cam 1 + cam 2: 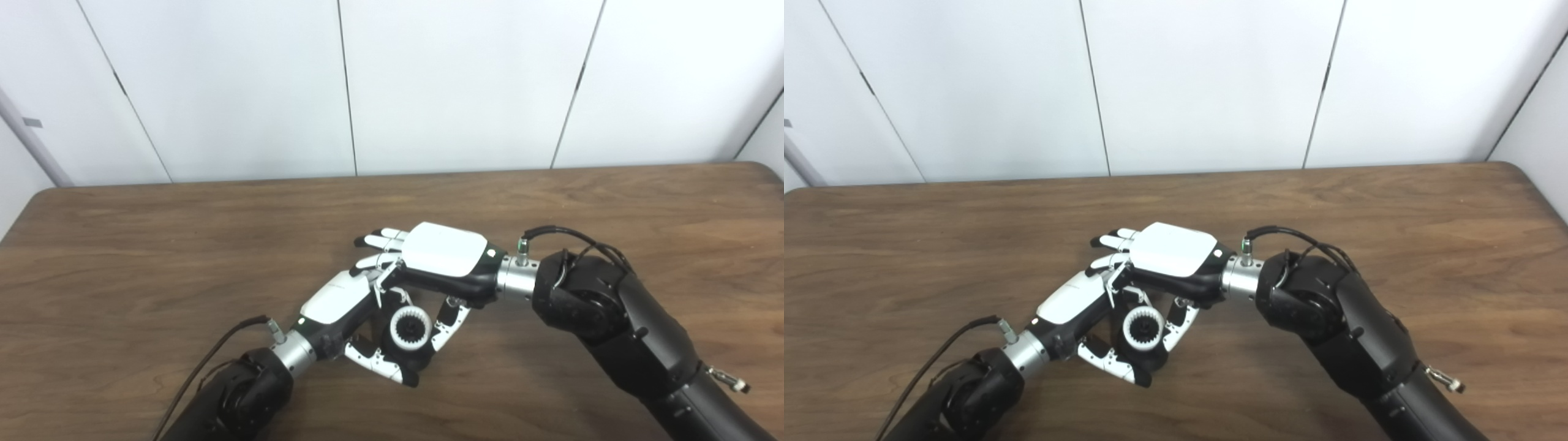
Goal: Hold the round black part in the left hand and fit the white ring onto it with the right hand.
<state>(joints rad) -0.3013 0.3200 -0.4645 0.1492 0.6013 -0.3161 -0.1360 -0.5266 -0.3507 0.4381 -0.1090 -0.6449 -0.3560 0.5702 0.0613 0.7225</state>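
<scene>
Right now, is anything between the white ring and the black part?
Nothing visible. The white ring already sits against the round black part held in the left hand; the right hand reaches over it, thumb beside it.

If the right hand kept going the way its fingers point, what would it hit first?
Probably the left hand, just beyond the right hand; its fingers already overlap it, though depth is unclear.

- White ring (409, 327): round, toothed along its inner edge, dark opening at centre. Seated on the face of the round black part, face turned up toward the cameras.
- Round black part (418, 358): dark body, visible only around and below the ring, mostly hidden. Held above the table near its front middle.
</scene>
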